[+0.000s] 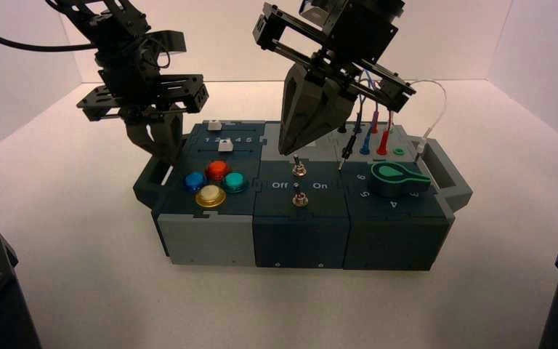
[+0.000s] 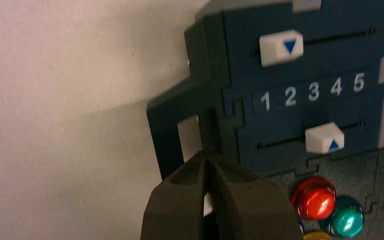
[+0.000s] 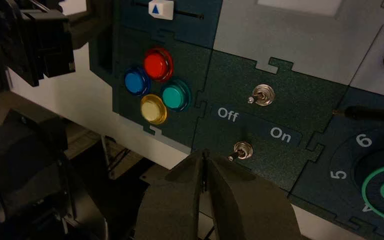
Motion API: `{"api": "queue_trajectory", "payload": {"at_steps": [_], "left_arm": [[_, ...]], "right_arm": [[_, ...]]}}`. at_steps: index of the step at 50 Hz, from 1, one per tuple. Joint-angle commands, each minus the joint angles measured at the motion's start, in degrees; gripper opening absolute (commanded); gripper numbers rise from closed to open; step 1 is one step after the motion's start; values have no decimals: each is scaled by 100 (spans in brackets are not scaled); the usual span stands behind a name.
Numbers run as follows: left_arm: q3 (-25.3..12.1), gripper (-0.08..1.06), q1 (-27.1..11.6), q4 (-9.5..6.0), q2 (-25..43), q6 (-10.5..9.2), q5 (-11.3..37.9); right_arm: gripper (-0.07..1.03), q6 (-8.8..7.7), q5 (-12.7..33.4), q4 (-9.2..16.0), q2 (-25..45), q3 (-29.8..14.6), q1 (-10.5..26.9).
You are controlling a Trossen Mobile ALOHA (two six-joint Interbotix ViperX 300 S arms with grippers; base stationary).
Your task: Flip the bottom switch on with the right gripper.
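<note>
At the left stands the robot's left gripper [image 1: 166,158], poised over the left edge of the box [image 1: 301,240], beside the left handle [image 1: 145,185]; its fingers are pressed together. Right of it, on the far left panel, are two white sliders: the far one [image 2: 281,47] sits close to the left end of its track, the near one [image 2: 325,137] between the ends of its own. Nearer lies a cluster of four round push buttons: blue [image 1: 195,182] at left, yellow [image 1: 210,195] nearest, red [image 1: 218,170] farthest, green [image 1: 235,182] at right.

Over the middle of the box hangs the right gripper [image 1: 285,151], reaching in from the far side with its fingertips directed down and toward the left. Its fingers are pressed together and clear of the panel, near the two switches but touching neither.

The bottom switch [image 1: 300,198], a small metal toggle, is the nearer of the pair on the dark central panel; its short lever leans left, toward the "Off" side. The twin toggle [image 1: 299,170] stands just beyond it, its lever leaning likewise. The words "Off" and "On" are printed between them.

Farther right, a green-outlined dark knob [image 1: 389,180] occupies the near right panel, with coloured wires [image 1: 375,120] rising from the far right panel behind it.
</note>
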Motion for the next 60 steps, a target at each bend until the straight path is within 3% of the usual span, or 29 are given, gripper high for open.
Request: {"api": "queue_trajectory", "payload": {"at_steps": [1,9,14,17,23,39,46,53,60], "left_arm": [[0,-3,-35,105,220,88,-132],[-18,-3,-26,114,255,88,-158],[-53,-3,-35,141,308,105,-158],[-79,-3,-35,149,343,105,-158],[-79,-3,-35,149,352,123,-158],[-88,-3,-35,149,352,132,-167],[-79,-3,-26,149,352,132,-167],[-79,-3,-35,149,352,132,-167],[-79,-3,-35,149,352,132,-167]], "right_arm": [[-2,176,-26,18,-62,-141,35],[-2,352,-26,9,-70,-97,62],[-2,510,-26,-9,-53,-114,141],[-2,712,-26,-35,-35,-97,281],[-2,861,-26,-44,-18,-88,422],[-2,1020,-53,-88,141,-18,580],[-2,1151,-114,-229,176,18,580],[-2,1371,-105,-554,255,18,580],[-2,1397,-105,-624,299,0,580]]}}
